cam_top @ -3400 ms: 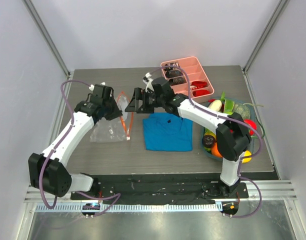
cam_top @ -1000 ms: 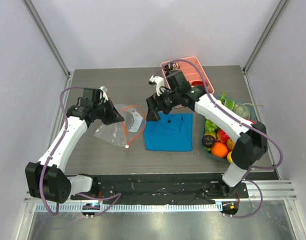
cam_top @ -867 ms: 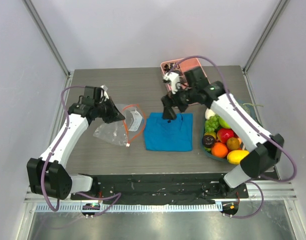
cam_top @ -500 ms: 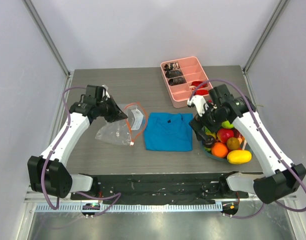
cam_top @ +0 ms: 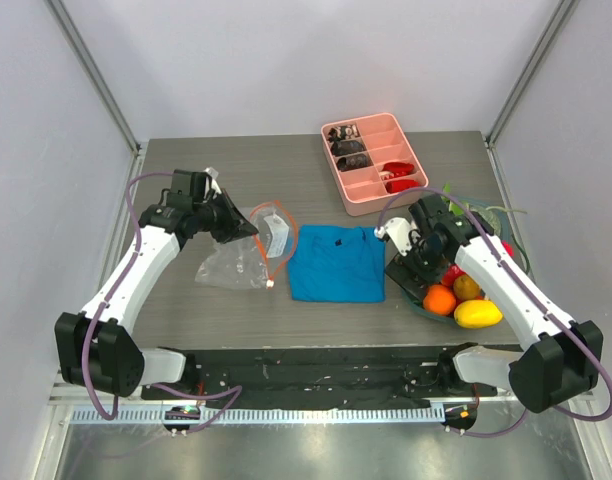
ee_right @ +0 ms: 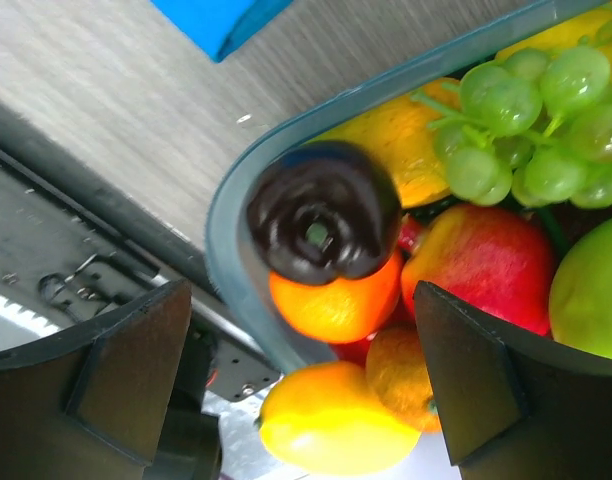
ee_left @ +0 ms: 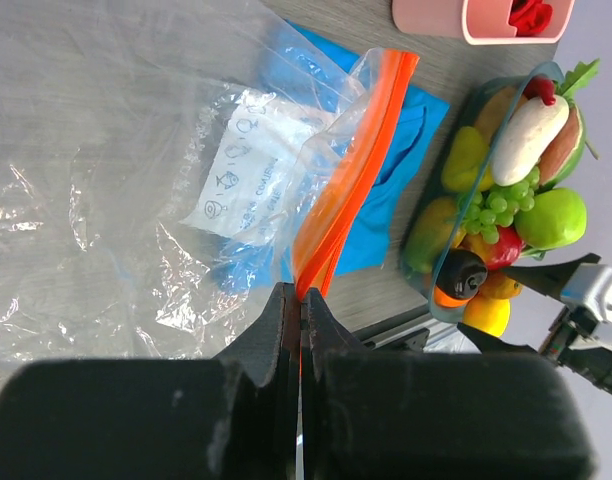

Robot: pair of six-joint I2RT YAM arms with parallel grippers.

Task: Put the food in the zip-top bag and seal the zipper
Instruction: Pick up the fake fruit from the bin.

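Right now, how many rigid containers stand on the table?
2. The pink tray is at the back of the table, right of centre. The bowl is at the right side, nearer the front edge. None seems hidden.

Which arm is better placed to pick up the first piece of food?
Right: the right pincer hovers open over the fruit bowl; the left pincer is shut on the zipper.

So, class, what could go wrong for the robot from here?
The left gripper pinches only the bag's orange zipper edge; the mouth looks narrow, so fruit may catch on it. The right gripper hangs open over tightly packed fruit in the bowl; grabbing the dark piece could knock neighbours out.
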